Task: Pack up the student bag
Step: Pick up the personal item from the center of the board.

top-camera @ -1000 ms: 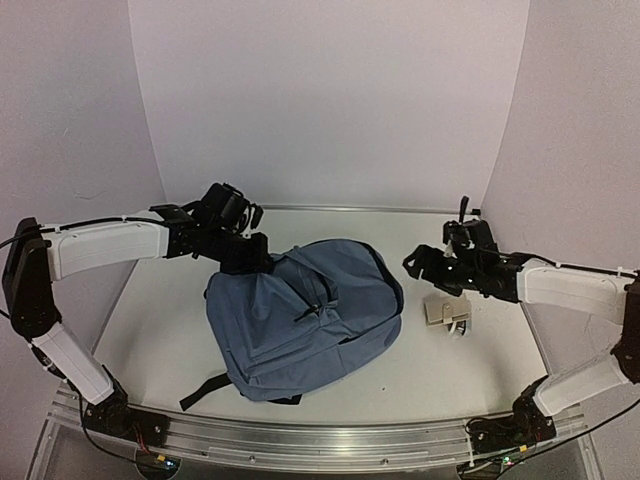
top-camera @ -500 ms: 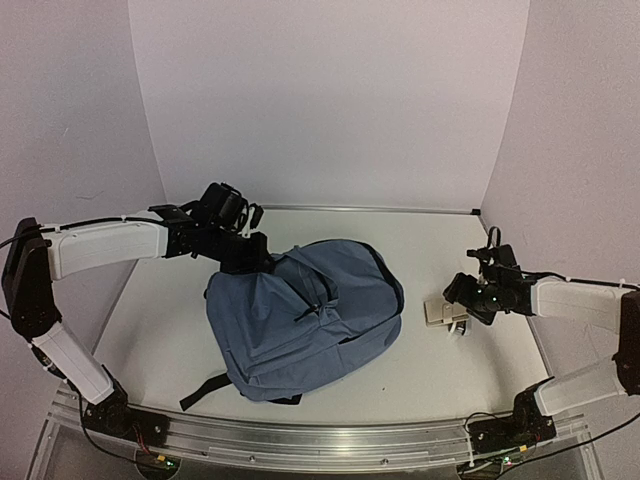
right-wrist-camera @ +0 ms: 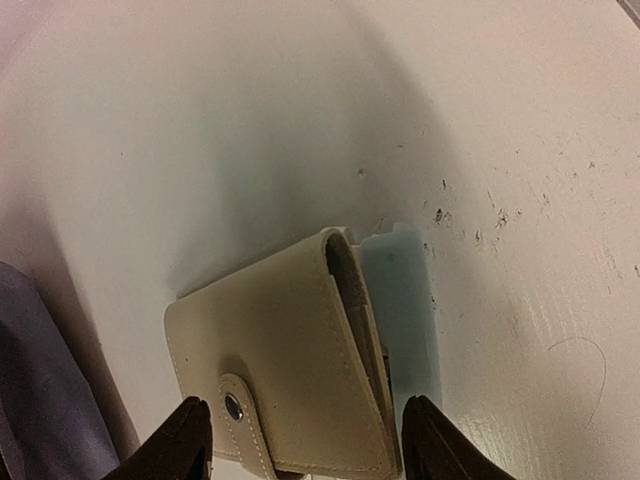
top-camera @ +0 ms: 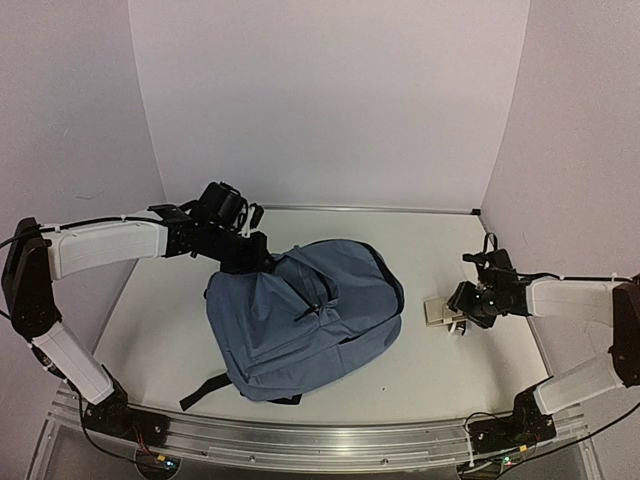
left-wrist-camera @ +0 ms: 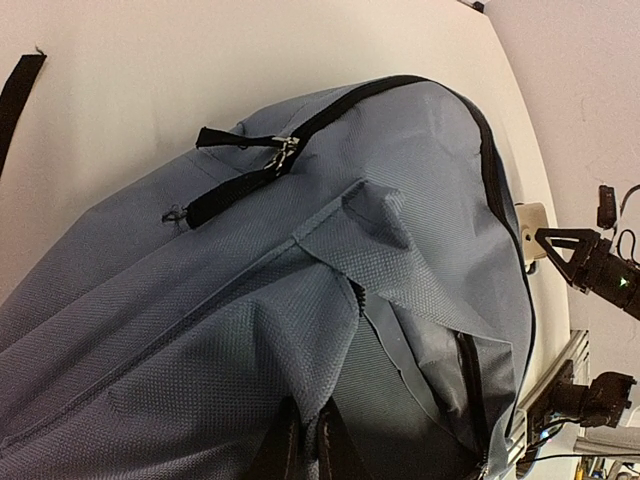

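The slate-blue student bag (top-camera: 300, 320) lies in the middle of the table, its black zipper partly open. My left gripper (top-camera: 255, 255) is shut on a fold of the bag's fabric at its back-left edge; in the left wrist view the fingers (left-wrist-camera: 290, 450) pinch the cloth of the bag (left-wrist-camera: 200, 330). A small beige snap wallet (top-camera: 440, 311) lies on the table right of the bag. My right gripper (top-camera: 463, 308) is open and low over it; in the right wrist view its fingertips (right-wrist-camera: 190, 440) straddle the wallet (right-wrist-camera: 285, 350) on either side, not closed on it.
A black strap (top-camera: 205, 390) trails from the bag toward the front rail (top-camera: 300, 440). White walls enclose the table at the back and sides. The wallet sits close to the bag's right side.
My right gripper has swung right and down from above the table to the wallet, settling open around it. The left gripper and bag have not moved.
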Robot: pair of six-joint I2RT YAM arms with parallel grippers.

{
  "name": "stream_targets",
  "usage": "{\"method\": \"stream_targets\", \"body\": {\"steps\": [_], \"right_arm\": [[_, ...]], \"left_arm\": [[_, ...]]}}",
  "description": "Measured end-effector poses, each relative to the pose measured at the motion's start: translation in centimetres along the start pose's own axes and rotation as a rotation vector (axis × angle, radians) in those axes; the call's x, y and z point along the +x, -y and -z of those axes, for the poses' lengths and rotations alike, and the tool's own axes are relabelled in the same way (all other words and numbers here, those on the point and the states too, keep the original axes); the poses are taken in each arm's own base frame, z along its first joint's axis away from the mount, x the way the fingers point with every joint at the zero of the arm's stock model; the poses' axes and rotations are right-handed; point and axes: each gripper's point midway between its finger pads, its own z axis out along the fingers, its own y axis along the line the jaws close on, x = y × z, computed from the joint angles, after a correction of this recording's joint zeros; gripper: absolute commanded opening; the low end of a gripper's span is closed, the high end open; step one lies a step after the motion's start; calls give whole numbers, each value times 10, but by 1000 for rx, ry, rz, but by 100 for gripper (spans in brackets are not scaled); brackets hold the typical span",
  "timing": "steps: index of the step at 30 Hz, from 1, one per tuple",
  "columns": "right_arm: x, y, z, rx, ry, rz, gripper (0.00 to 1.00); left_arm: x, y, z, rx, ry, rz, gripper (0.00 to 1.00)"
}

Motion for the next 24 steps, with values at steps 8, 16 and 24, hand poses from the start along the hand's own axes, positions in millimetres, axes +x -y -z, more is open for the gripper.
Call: {"method": "stream_targets", "body": {"steps": [8, 16, 24], "right_arm": [[1, 2, -1, 8, 0, -2, 25], [1, 1, -1, 1, 6, -8, 0], [-8, -17, 18, -99, 33, -7, 0]], "left_arm": [[0, 0, 0, 0, 0, -1, 0], [1, 1, 0, 7, -5, -14, 0], [1, 2, 1, 20, -13, -11, 0]]}}
